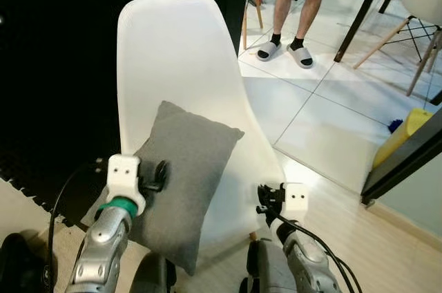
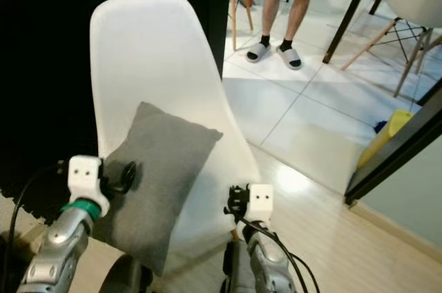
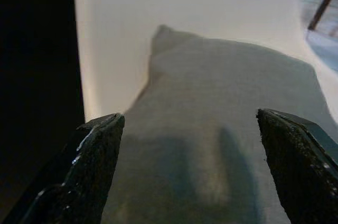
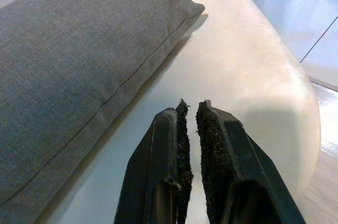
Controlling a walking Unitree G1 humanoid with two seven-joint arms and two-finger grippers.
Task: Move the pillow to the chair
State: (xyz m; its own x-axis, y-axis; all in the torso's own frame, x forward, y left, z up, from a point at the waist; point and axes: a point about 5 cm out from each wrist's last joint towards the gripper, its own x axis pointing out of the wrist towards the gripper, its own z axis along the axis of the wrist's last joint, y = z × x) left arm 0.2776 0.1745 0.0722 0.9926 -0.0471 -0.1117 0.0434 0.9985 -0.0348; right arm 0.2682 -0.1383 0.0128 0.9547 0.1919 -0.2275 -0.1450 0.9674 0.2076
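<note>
While the white chair [image 1: 181,65] stood in front of the robot against a black wall [image 1: 55,65], the grey pillow [image 1: 181,168] lay on its seat, top corner leaning on the backrest, lower end hanging over the front edge of the seat. Tiled floor [image 1: 324,99] ran behind the chair on the robot's right side, wood floor [image 1: 373,251] nearer. A person's legs in black socks and grey slides [image 1: 284,50] stood on the tiles well behind the chair. A yellow object [image 1: 400,135] sat well apart from the chair, further right.

Left gripper [image 3: 190,145] hovered over the pillow at the chair's left front, fingers [image 3: 90,166] spread wide, not gripping anything. Right gripper [image 4: 190,115] was over the bare seat just beside the pillow, fingers [image 4: 216,150] pressed nearly together, holding nothing.
</note>
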